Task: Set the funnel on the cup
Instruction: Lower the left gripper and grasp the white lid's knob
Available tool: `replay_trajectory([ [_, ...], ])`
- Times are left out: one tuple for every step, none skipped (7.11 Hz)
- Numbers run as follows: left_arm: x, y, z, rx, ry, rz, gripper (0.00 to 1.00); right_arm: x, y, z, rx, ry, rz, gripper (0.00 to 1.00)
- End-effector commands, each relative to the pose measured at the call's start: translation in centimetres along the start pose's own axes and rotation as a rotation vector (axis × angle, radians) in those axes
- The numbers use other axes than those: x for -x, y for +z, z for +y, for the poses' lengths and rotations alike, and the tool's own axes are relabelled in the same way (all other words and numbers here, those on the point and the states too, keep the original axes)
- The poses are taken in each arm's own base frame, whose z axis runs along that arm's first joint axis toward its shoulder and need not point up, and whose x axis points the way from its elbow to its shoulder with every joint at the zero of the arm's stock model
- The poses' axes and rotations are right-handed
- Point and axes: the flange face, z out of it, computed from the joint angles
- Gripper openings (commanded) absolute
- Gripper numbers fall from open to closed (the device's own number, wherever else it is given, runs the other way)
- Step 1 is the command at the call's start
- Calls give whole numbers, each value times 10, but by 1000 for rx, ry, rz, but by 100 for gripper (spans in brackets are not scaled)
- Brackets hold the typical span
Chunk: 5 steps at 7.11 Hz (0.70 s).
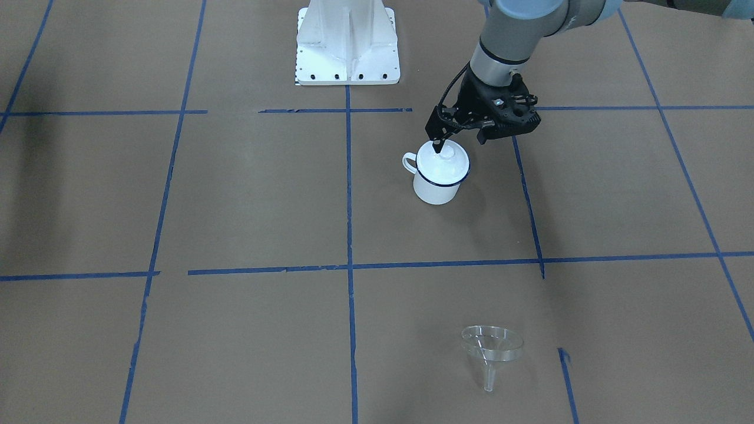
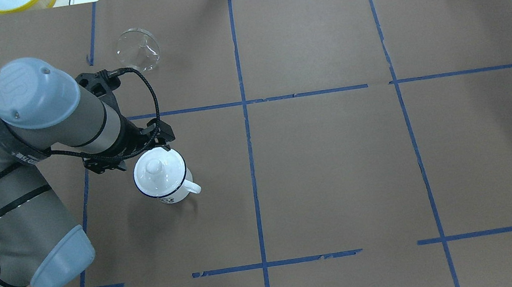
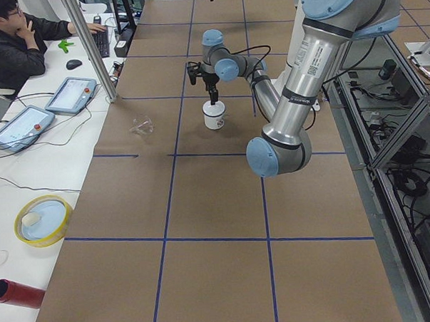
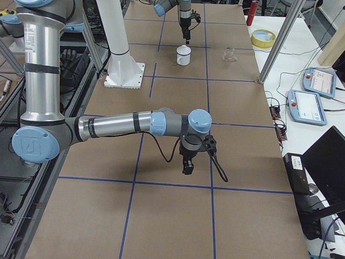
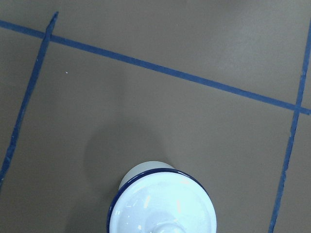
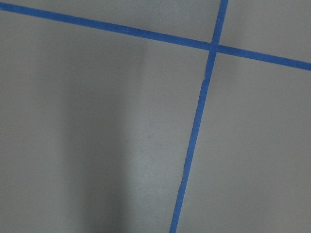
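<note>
Funnel (image 1: pixel 492 347) lies on the surface (image 1: pixel 235 206), well apart from the cup (image 1: pixel 437 187). Left hand (image 1: pixel 460 145) hovers over the cup's lid (image 1: pixel 455 168), fingers apart; the right hand (image 4: pixel 187 168) is empty, but whether it is open cannot be judged.

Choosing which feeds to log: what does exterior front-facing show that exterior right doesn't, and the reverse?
Only front-facing: the left gripper close enough to see its jaws open above the knob of the round white lid.
Only exterior right: the right arm with the right gripper low over the table, a yellow-rimmed bowl, and grey teach pendants.
Both: the white enamel mug with dark blue rim, lid on; the small clear funnel lying apart from it; the left gripper; the white robot base.
</note>
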Motion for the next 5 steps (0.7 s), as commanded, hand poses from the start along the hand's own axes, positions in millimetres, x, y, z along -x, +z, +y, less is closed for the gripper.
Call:
replay_trajectory([
  [-5,18,11,-2,5,-26,97,0,0,0,0,-1,0,100],
  [-5,20,13,1,8,-27,86,0,0,0,0,1,0,100],
  [-5,20,14,2,9,-27,73,0,0,0,0,-1,0,100],
  [-5,20,14,2,9,-27,55,0,0,0,0,1,0,100],
  [-6,19,15,2,10,-24,29,0,0,0,0,-1,0,100],
])
